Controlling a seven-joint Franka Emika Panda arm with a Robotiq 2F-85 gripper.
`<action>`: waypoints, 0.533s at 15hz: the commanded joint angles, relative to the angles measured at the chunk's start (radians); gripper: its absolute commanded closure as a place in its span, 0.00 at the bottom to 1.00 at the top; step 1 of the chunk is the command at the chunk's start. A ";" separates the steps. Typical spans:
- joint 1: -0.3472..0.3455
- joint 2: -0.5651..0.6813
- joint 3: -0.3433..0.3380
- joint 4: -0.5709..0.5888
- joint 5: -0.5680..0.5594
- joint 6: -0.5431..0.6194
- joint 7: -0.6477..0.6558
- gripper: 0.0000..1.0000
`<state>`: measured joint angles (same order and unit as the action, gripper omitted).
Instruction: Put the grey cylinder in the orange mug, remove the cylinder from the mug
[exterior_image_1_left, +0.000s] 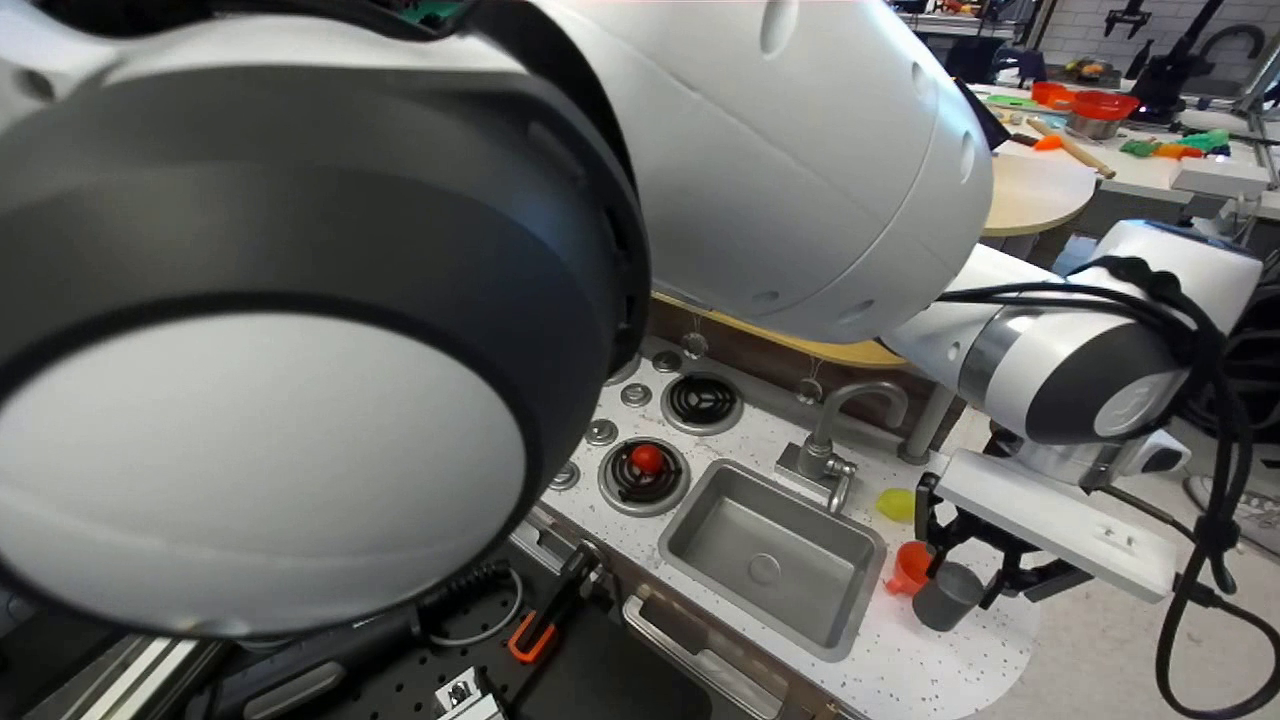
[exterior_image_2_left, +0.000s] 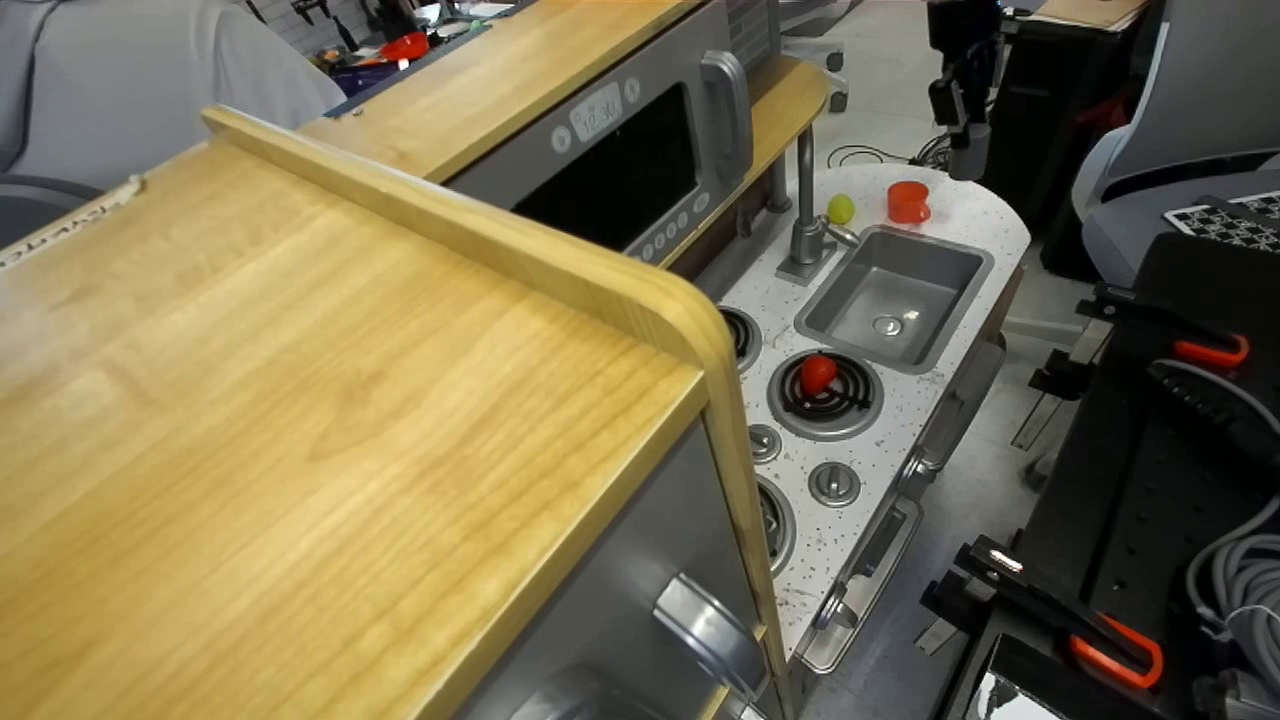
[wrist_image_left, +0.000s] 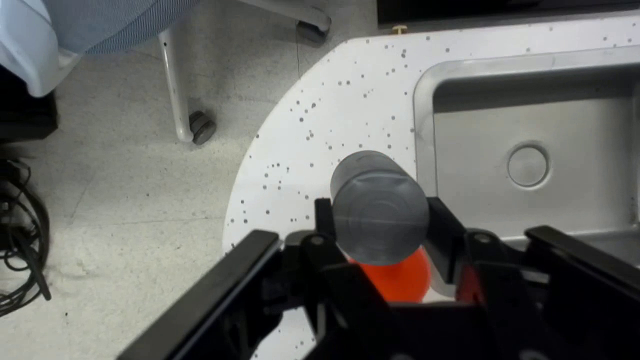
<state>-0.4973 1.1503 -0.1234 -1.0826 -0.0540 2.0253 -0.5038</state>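
Note:
The grey cylinder (wrist_image_left: 381, 217) is between the two finger pads of my gripper (wrist_image_left: 382, 227) in the wrist view, with both pads against its sides. The cylinder also shows in both exterior views (exterior_image_1_left: 948, 597) (exterior_image_2_left: 968, 158), upright or nearly so and raised above the counter. The gripper (exterior_image_1_left: 957, 560) is at the rounded end of the counter. The orange mug (exterior_image_2_left: 908, 203) stands upright on the counter beside the sink, with its handle to one side. In the wrist view the mug (wrist_image_left: 400, 280) lies below and behind the cylinder, partly hidden by it and by the fingers.
The grey sink (exterior_image_1_left: 690, 520) is beside the mug, with a faucet (exterior_image_1_left: 822, 440) behind it. A yellow-green toy fruit (exterior_image_2_left: 840, 209) sits near the mug. A red toy fruit (exterior_image_2_left: 818, 374) is on a burner. The counter (wrist_image_left: 280, 175) ends in a rounded edge.

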 joint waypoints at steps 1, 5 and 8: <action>-0.003 -0.055 -0.023 -0.131 -0.008 0.042 0.017 0.78; 0.004 -0.040 -0.048 -0.191 -0.013 0.140 0.019 0.78; 0.001 -0.032 -0.045 -0.241 -0.006 0.267 0.016 0.78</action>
<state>-0.5032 1.1462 -0.1633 -1.2407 -0.0547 2.1859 -0.4990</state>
